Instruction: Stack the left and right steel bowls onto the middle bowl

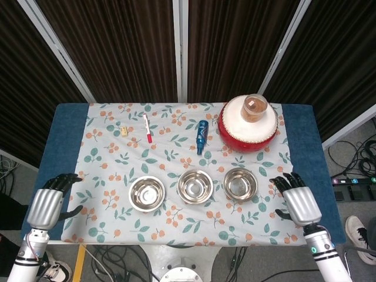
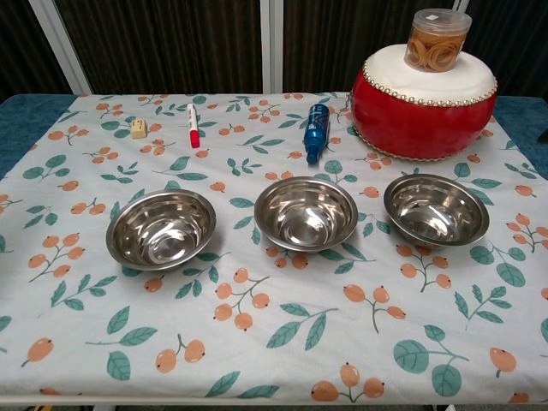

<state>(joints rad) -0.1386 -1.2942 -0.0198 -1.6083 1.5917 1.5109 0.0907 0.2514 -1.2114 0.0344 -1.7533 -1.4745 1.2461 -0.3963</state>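
Three steel bowls stand in a row on the flowered cloth: the left bowl (image 1: 146, 193) (image 2: 161, 229), the middle bowl (image 1: 195, 186) (image 2: 306, 213) and the right bowl (image 1: 240, 184) (image 2: 436, 209). All are upright, apart from one another and hold nothing. My left hand (image 1: 47, 205) hovers at the table's front left corner, fingers apart, holding nothing. My right hand (image 1: 296, 200) is over the cloth just right of the right bowl, fingers spread, not touching it. Neither hand shows in the chest view.
Behind the bowls lie a blue bottle (image 1: 201, 136) (image 2: 316, 132), a red-capped marker (image 1: 147, 128) (image 2: 193, 125) and a small yellow eraser (image 1: 124, 131) (image 2: 138, 128). A red drum (image 1: 247, 128) (image 2: 423, 101) with a clear jar (image 1: 254, 108) (image 2: 437, 39) on top stands at the back right.
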